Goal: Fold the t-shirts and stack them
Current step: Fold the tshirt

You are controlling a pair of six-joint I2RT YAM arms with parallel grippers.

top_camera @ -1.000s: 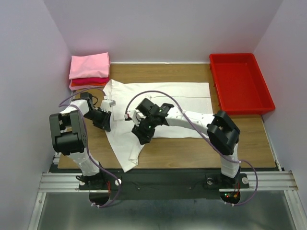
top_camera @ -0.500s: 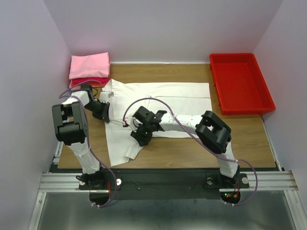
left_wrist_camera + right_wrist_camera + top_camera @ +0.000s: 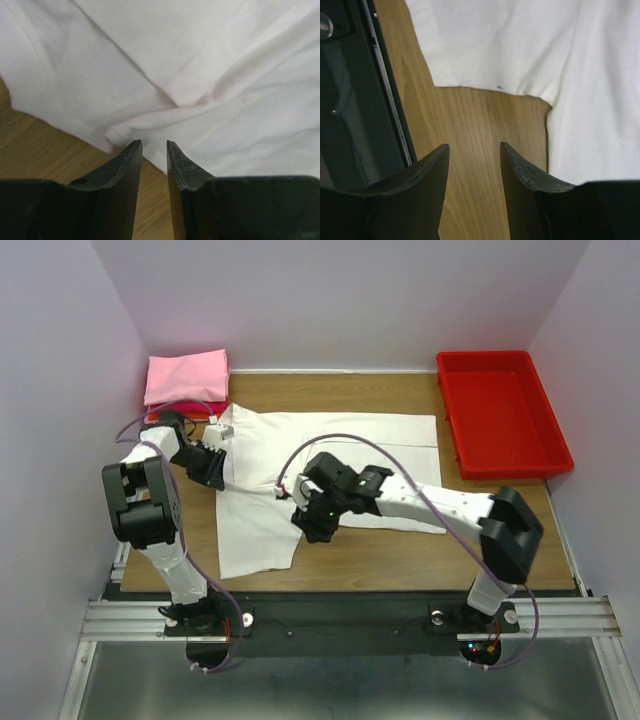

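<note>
The large white t-shirt [image 3: 350, 440] lies spread on the wooden table [image 3: 400, 555], and its near-left part lies spread toward the near edge. A folded pink t-shirt [image 3: 186, 375] sits on a red one [image 3: 162, 414] at the back left. My left gripper [image 3: 212, 466] is low at the white shirt's left edge. In the left wrist view it [image 3: 152, 145] is open by a narrow gap, with wood between the fingers and bunched white cloth [image 3: 200, 60] just past the tips. My right gripper [image 3: 317, 526] is open over bare wood [image 3: 472, 147] next to the white cloth [image 3: 495, 45].
A rigid red plastic tray [image 3: 503, 412] stands at the back right. Pale walls close in the left, back and right sides. The black and metal base rail [image 3: 330, 615] runs along the near edge and also shows in the right wrist view as the rail [image 3: 350, 100].
The left gripper moved back and left along the shirt's edge. The right arm drew back and its gripper shifted slightly right. The shirt's near-left part now lies flatter and squarer.
</note>
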